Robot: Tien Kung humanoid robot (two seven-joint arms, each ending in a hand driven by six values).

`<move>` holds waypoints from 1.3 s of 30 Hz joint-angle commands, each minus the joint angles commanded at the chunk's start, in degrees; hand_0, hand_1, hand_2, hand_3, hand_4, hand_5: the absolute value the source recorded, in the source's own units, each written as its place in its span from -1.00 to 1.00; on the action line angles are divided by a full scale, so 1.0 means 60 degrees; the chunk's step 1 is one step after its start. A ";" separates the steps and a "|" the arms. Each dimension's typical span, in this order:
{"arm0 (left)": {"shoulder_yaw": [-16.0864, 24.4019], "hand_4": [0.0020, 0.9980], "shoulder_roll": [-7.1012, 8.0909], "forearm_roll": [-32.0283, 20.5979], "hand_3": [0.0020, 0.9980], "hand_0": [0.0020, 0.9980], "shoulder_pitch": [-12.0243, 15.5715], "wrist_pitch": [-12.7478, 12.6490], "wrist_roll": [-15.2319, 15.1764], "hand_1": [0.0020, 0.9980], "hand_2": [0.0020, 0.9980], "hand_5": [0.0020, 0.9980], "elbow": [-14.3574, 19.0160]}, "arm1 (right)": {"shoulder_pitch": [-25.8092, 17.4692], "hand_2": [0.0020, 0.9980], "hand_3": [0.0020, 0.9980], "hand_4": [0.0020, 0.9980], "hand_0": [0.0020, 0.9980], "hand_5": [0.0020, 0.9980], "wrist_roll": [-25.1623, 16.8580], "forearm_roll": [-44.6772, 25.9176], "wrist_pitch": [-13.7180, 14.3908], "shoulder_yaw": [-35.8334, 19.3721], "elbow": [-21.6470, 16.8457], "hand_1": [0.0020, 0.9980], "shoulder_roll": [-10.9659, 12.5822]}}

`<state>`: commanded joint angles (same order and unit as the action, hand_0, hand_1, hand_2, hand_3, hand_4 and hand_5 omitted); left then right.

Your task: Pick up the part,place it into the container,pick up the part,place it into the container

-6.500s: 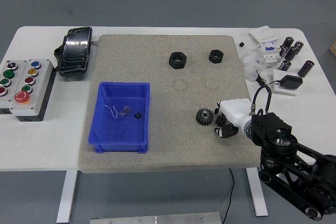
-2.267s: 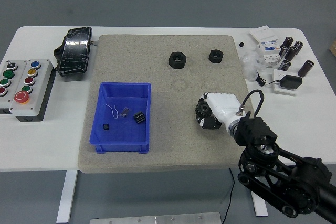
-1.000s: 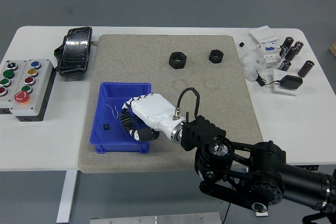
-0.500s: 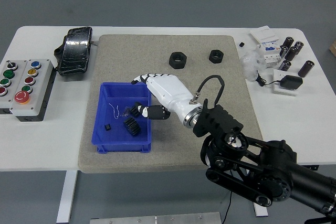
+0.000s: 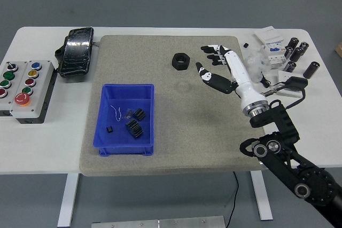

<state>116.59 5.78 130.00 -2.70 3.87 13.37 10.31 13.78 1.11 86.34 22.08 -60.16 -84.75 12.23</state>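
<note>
A blue bin (image 5: 148, 93) sits on the left half of the grey mat (image 5: 133, 52). Inside it lie two black gears (image 5: 133, 127) (image 5: 139, 114), a small black part (image 5: 109, 129) and a thin wire (image 5: 114, 111). One black nut (image 5: 181, 60) rests on the far part of the mat. My right hand (image 5: 206, 60), white with black fingertips, hovers just right of that nut with its fingers spread and nothing in them. It covers the spot where the second nut lay, so that nut is hidden. The left arm is out of view.
A two-part button box (image 5: 26, 86) and a black wrapped item (image 5: 77, 50) lie at the left. At the far right are a white breaker (image 5: 272, 46), several dark cylinders (image 5: 299, 54), a plastic bag (image 5: 256, 61) and a black adapter (image 5: 295, 83).
My right hand let the gear go into the blue bin, then swung away to the right and far side, now open beside the nuts. The bin holds a second gear.
</note>
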 joint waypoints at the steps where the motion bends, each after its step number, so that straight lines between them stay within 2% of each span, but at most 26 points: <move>1: 0.0012 0.32 0.0002 0.0000 0.22 0.33 0.0006 -0.0004 -0.0008 0.22 0.11 -0.38 0.0000 | -0.0213 0.48 0.41 0.30 0.31 -0.47 -0.0276 -0.0396 -0.0068 -0.0286 0.0076 0.42 -0.0022; 7: 0.0084 0.32 0.0029 0.0000 0.22 0.33 0.0013 -0.0004 -0.0054 0.22 0.11 -0.38 0.0000 | -0.1267 0.44 0.38 0.34 0.29 -0.45 -0.1677 -0.2398 -0.0515 -0.1696 0.0393 0.38 -0.0202; 8: 0.0104 0.32 0.0041 0.0000 0.22 0.33 0.0005 0.0002 -0.0063 0.22 0.11 -0.38 0.0000 | -0.1357 0.43 0.38 0.38 0.28 -0.39 -0.1890 -0.2698 -0.0555 -0.1920 0.0421 0.37 -0.0234; 14: 0.0086 0.32 0.0112 0.0000 0.22 0.32 -0.0069 0.0047 -0.0119 0.22 0.11 -0.38 0.0000 | -0.1447 0.42 0.37 0.38 0.27 -0.40 -0.2571 -0.3963 -0.0582 -0.2979 0.0457 0.36 -0.0332; 20: 0.0015 0.32 0.0130 0.0000 0.22 0.33 -0.0079 0.0066 -0.0132 0.22 0.11 -0.38 0.0000 | -0.1472 0.42 0.37 0.39 0.27 -0.40 -0.2669 -0.4261 -0.0548 -0.3388 0.0425 0.35 -0.0352; 32: -0.0065 0.31 -0.0016 0.0000 0.22 0.32 0.0028 0.0054 -0.0059 0.22 0.11 -0.39 0.0000 | -0.1642 0.41 0.37 0.42 0.27 -0.37 -0.2712 -0.4260 -0.0622 -0.3587 0.0375 0.35 -0.0444; 37: -0.0086 0.31 -0.0003 0.0000 0.22 0.32 0.0027 0.0055 -0.0058 0.22 0.11 -0.39 0.0000 | -0.1625 0.41 0.37 0.42 0.27 -0.37 -0.2408 -0.3676 -0.0940 -0.3613 0.0265 0.35 -0.0424; 39: -0.0092 0.31 0.0008 0.0000 0.22 0.32 0.0027 0.0054 -0.0058 0.22 0.11 -0.39 0.0000 | -0.1609 0.42 0.37 0.46 0.29 -0.31 -0.2221 -0.3307 -0.1074 -0.3603 0.0205 0.35 -0.0424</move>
<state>116.03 5.82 130.00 -2.54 4.19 13.02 10.31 4.12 -12.21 66.50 15.64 -81.77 -83.52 9.69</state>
